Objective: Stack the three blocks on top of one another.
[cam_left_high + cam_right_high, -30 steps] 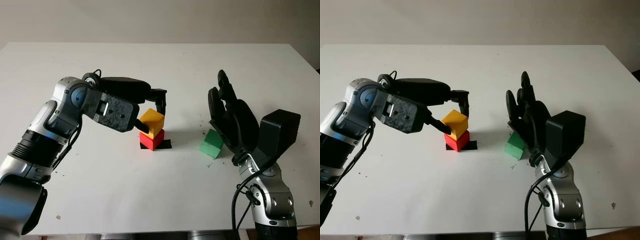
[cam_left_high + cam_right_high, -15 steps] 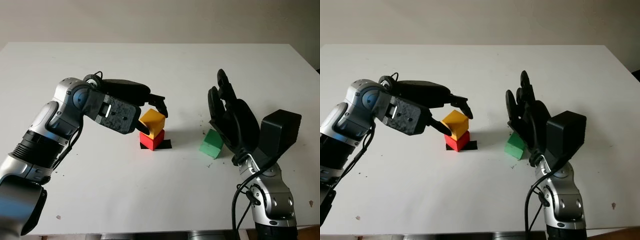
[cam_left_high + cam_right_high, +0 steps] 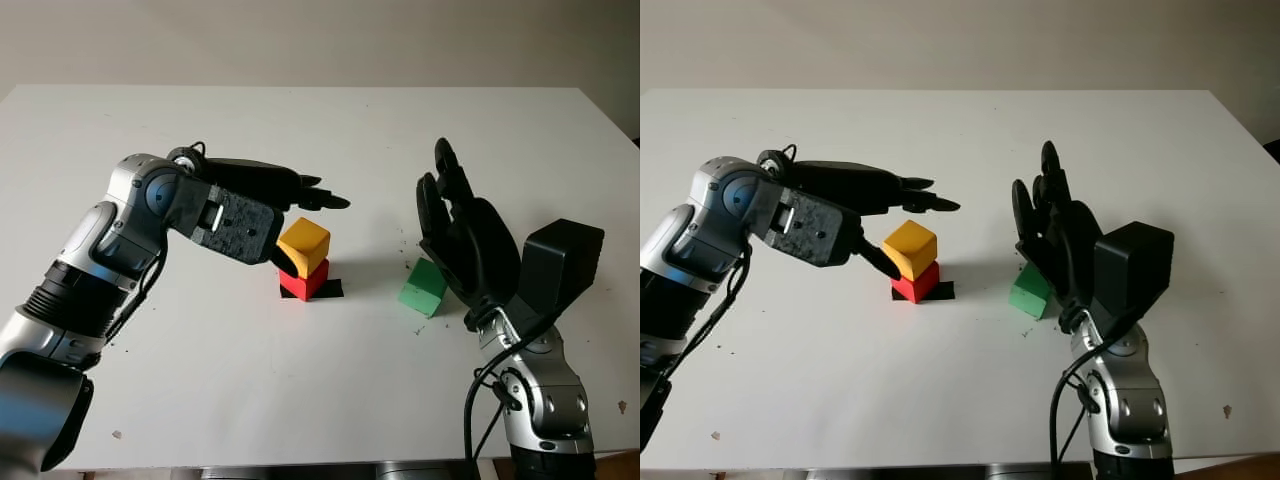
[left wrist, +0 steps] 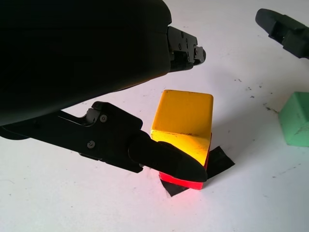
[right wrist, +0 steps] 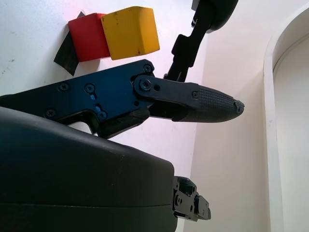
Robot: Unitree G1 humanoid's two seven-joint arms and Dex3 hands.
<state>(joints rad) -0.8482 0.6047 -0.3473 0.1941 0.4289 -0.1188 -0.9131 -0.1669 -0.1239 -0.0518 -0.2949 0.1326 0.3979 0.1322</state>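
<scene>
The yellow block [image 3: 304, 245] sits on the red block [image 3: 305, 283], a little turned, and the red block stands on a black patch [image 3: 328, 289] near the middle of the table [image 3: 320, 130]. The left hand [image 3: 285, 215] reaches in from the left, open and holding nothing: its upper fingers [image 3: 325, 198] point out above the yellow block, and its thumb [image 4: 164, 159] lies low beside the stack, perhaps touching it. The green block [image 3: 424, 287] lies apart to the right on the table. Just beside it the right hand [image 3: 462, 240] is held level above the table, open, with the palm toward the green block.
</scene>
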